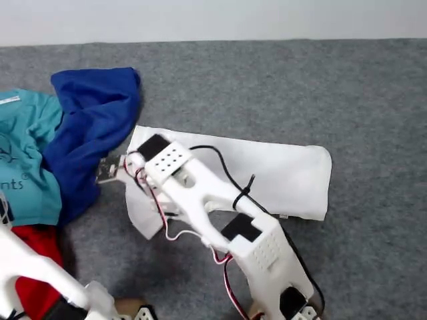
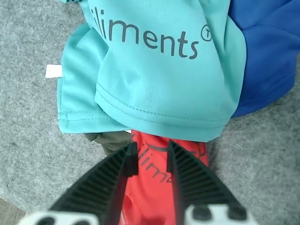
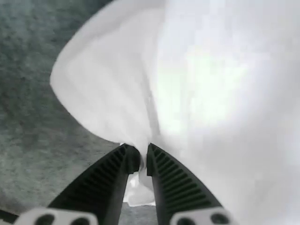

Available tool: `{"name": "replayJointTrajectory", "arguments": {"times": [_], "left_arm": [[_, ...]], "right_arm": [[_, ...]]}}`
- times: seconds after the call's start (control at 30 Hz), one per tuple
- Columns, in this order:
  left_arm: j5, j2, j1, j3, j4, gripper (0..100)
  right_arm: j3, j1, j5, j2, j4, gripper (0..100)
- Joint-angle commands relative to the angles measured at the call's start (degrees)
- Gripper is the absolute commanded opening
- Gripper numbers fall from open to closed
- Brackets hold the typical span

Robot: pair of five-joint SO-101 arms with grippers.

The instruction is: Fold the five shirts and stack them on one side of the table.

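high view: a grey counter (image 1: 313,87) carries a white shirt (image 1: 287,173) spread flat near the middle, its long side running across the counter.
right claw (image 3: 139,157): almost closed, pinching a fold at the white shirt's edge between its ribbed black fingers (image 3: 112,173); from above it sits at the end of the shirt nearest the coloured shirts.
right arm (image 1: 220,207): white, lying diagonally over the white shirt, with red and black wires (image 1: 223,170) along it.
blue shirt (image 1: 93,123): crumpled, just beside the white shirt's end and touching the teal shirt.
teal shirt (image 2: 159,84): rumpled at the side of the counter, dark print across it, its hem lying over the red shirt.
red shirt (image 2: 154,197): sticks out from under the teal hem, directly beneath the left claw.
olive garment (image 2: 110,140): a dark strip peeking from under the teal hem, touching the red shirt.
left claw (image 2: 150,157): narrowly parted with nothing between the fingers, above the red shirt; whether it touches the fabric i cannot tell.
left arm (image 1: 40,270): white, at the near corner, over the red shirt.
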Motion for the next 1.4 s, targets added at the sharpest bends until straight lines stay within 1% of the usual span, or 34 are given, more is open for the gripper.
{"name": "replayJointTrajectory", "arguments": {"times": [0.0,0.23,0.33,0.57,0.67,0.8,1.1,1.17,1.3,1.37], "left_arm": [[-0.5,-2.2,0.4,-0.3,-1.0,11],[-0.5,-2.2,0.4,-0.2,-0.9,11],[-0.5,-2.2,0.4,-0.2,-0.9,11],[-0.4,-2.1,0.4,2.2,-1.2,11],[-0.4,-2.1,0.4,3.7,-1.3,11],[-0.4,-2.2,0.4,4.8,-2.5,11],[-0.4,-2.2,0.5,4.8,-2.4,11],[-0.4,-2.2,0.5,4.8,-2.4,11],[-0.4,-2.2,0.5,4.8,-2.3,11],[-0.4,-2.2,0.5,4.8,-2.2,11]], "right_arm": [[-3.3,2.2,0.4,-0.4,-0.7,0.9],[-3.3,2.9,-0.6,-0.5,-3.3,0.9],[-3.3,4.2,-2.4,-0.6,-5.3,0.9],[-3.3,7.2,-2.7,-0.6,-8.8,0.9],[-3.3,8.7,-4.6,-0.5,-10.4,0.9],[-3.3,10.3,-5.0,-0.5,-12.0,0.9],[-3.3,11.8,-6.8,0.0,-14.5,1.0],[-3.3,12.1,-8.3,0.9,-15.1,4.8],[-4.0,14.3,-14.8,2.5,-15.2,19.3],[-5.9,15.9,-17.3,3.5,-15.0,21.0]]}}
